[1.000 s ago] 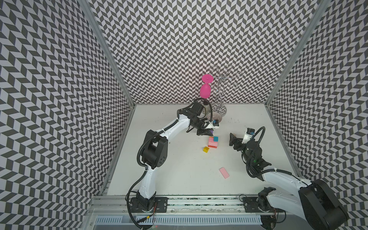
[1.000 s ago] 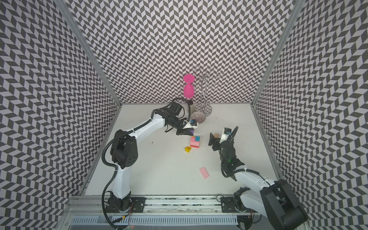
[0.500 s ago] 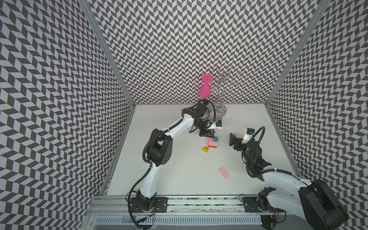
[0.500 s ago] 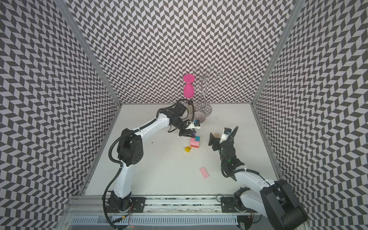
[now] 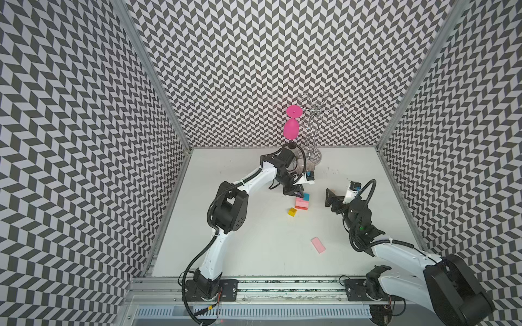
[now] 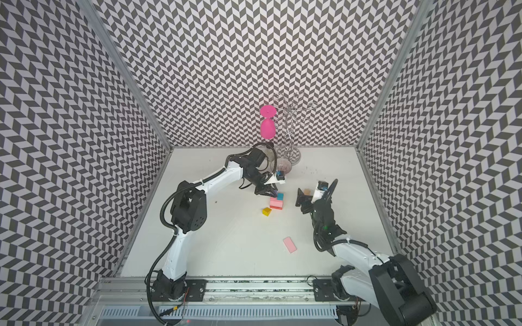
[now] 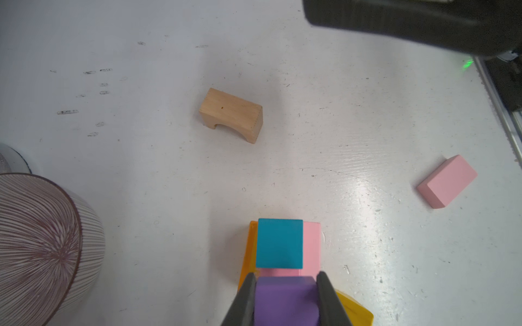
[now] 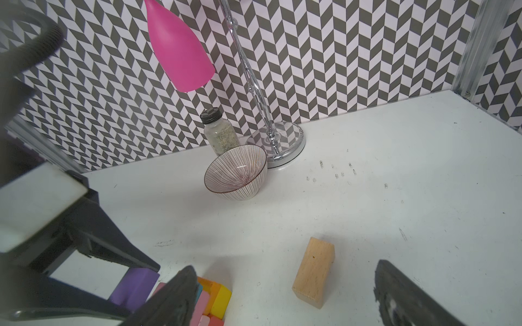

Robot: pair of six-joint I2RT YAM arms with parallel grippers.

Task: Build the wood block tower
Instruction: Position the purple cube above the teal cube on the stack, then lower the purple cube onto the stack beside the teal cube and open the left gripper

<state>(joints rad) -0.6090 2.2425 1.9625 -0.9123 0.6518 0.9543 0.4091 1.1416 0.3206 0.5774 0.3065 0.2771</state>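
Observation:
My left gripper (image 7: 285, 275) is shut on a purple block (image 7: 285, 299) and hangs just above the stack's back left end. The stack is a teal cube (image 7: 279, 242) on a pink slab (image 7: 310, 245), with an orange piece (image 7: 248, 248) under it; in both top views it stands mid-table (image 5: 301, 203). A yellow block (image 5: 292, 211) lies beside the stack. A plain wood arch block (image 8: 313, 273) rests on the table between the spread fingers of my open right gripper (image 8: 284, 267), touching neither. A loose pink slab (image 5: 318, 245) lies nearer the front.
A ribbed glass bowl (image 8: 236, 175) sits behind the stack, close to my left wrist. A spice jar (image 8: 220, 132) and a chrome rack (image 5: 313, 132) carrying a pink goblet (image 5: 291, 128) stand at the back wall.
The left arm's elbow has swung to the right and the gripper with the purple block has shifted slightly over the stack. The right arm has stayed still.

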